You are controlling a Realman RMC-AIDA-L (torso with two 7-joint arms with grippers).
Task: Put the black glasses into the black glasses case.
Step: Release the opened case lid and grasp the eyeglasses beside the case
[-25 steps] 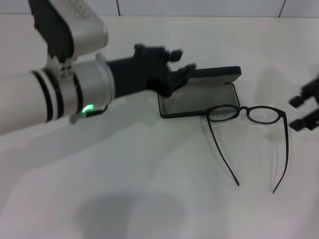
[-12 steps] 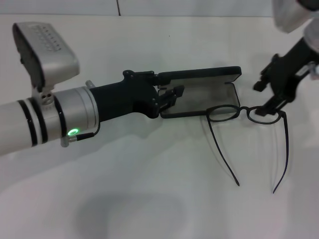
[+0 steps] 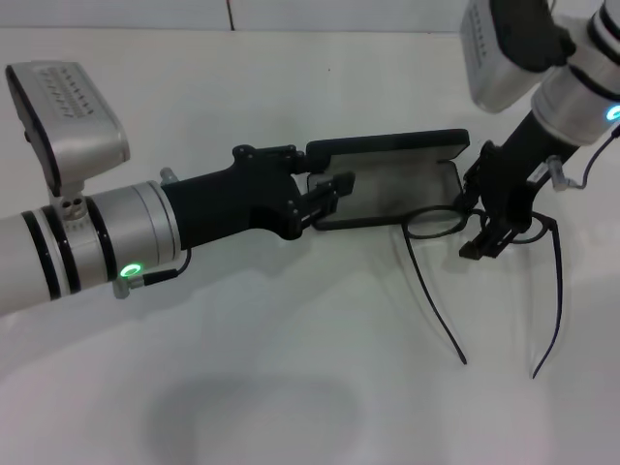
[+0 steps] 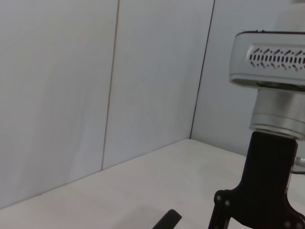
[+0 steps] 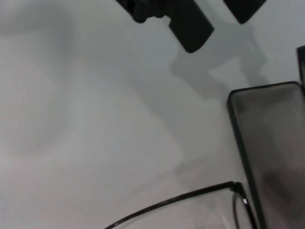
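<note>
The black glasses [image 3: 433,222] lie unfolded on the white table, lenses toward the case, temple arms running toward me. Part of their rim and one temple [image 5: 181,198] shows in the right wrist view. The black glasses case [image 3: 387,186] lies open just behind them, its lid [image 3: 387,147] raised and the grey lining showing [image 5: 271,143]. My right gripper [image 3: 472,223] hangs open right over the bridge, one finger on each side of the frame. My left gripper [image 3: 327,196] is open at the case's left end, its fingers [image 5: 190,24] apart and one reaching over the case.
White tabletop [image 3: 291,368] all round, with a tiled wall behind. The right arm's silver wrist [image 4: 276,95] stands tall in the left wrist view. The temple tips [image 3: 463,358] reach toward the near edge.
The right arm swung in from the right and came down over the glasses' bridge. The left gripper barely moved at the case's left end.
</note>
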